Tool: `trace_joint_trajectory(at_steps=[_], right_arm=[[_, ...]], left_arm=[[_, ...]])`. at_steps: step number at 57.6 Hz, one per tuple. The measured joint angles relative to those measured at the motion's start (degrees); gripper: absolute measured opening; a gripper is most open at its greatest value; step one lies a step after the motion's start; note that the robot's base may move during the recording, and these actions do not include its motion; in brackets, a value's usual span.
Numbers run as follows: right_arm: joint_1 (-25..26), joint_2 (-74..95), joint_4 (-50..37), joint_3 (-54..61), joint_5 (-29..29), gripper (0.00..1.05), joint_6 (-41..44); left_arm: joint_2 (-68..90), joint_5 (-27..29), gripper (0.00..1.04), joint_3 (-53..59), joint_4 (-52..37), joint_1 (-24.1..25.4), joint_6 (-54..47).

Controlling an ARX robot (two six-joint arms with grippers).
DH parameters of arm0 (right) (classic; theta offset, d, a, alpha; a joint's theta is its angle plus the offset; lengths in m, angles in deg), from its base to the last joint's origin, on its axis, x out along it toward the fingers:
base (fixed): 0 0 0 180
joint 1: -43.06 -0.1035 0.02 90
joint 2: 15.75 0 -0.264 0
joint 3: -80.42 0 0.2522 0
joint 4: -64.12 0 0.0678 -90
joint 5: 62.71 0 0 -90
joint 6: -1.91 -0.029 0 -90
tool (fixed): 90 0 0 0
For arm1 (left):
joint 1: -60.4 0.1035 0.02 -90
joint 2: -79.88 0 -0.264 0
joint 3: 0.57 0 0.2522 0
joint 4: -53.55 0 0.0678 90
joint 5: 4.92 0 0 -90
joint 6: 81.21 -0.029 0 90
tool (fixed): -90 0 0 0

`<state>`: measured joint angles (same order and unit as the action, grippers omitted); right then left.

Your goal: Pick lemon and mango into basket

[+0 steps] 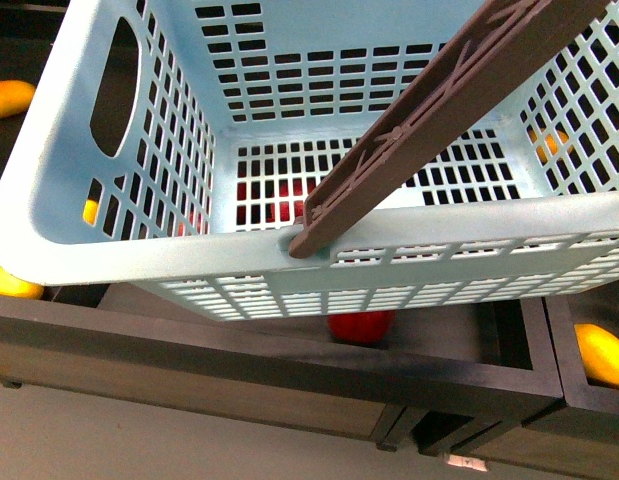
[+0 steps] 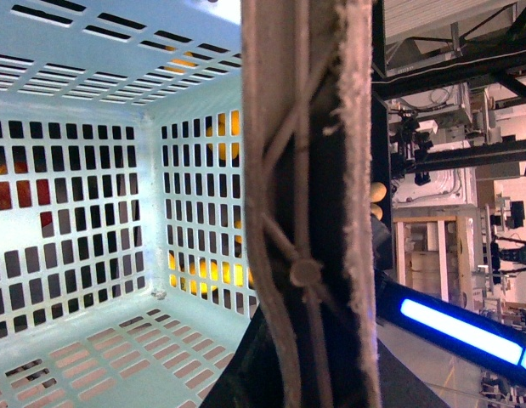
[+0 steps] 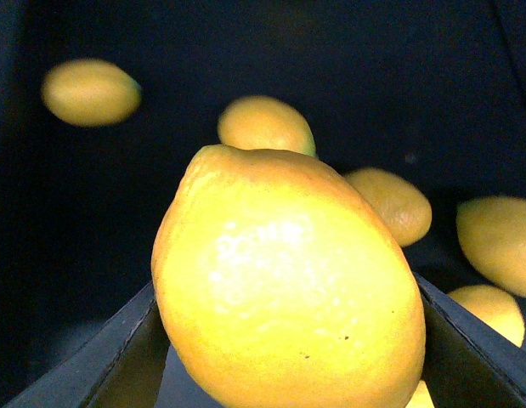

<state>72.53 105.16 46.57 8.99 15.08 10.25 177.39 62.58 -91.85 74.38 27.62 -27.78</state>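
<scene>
Neither fruit is in our basket (image 1: 419, 228) yet: the right end effector (image 3: 284, 357) grasps the lemon (image 3: 288, 272), the left end effector's grip we cannot tell, and the mango (image 1: 603, 354) lies untouched.

The basket (image 1: 439, 225) is pale teal, its walls and floor pierced by a regular grid of small rectangular slots. Its handle (image 1: 439, 100) is dull brown with a ribbed zigzag relief. At lower centre of the front view a red fruit (image 1: 361, 325) shows glossy against dark brown wooden frames (image 1: 189, 350), and at lower right a mango (image 1: 604, 355) is yellow-orange. The lemon (image 3: 288, 280) is bright yellow, finely pitted, with a whitish sheen
</scene>
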Motion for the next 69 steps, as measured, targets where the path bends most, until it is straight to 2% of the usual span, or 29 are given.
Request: trace_joint_trajectory(at_steps=[16, 30, 45, 61, 69], right_arm=[[0.15, -27.21, 0.90, 17.49, -9.86, 0.71, -7.17], [-3.54, -44.11, 0.28, 23.65, -11.43, 0.71, -16.70], [-13.49, -52.70, 4.17, 24.90, -9.07, 0.71, -18.97], [-27.54, -54.88, 5.01, 29.16, -3.50, 0.71, -17.53], [-32.13, -55.84, 5.22, 30.14, -2.56, 0.71, -16.63]], left_arm=[[0.00, 0.04, 0.05, 0.00, 0.00, 0.00, 0.00], [0.00, 0.02, 0.05, 0.00, 0.00, 0.00, 0.00], [0.00, 0.07, 0.05, 0.00, 0.00, 0.00, -0.02], [0.00, 0.07, 0.05, 0.00, 0.00, 0.00, -0.04], [0.00, 0.11, 0.05, 0.00, 0.00, 0.00, -0.04]])
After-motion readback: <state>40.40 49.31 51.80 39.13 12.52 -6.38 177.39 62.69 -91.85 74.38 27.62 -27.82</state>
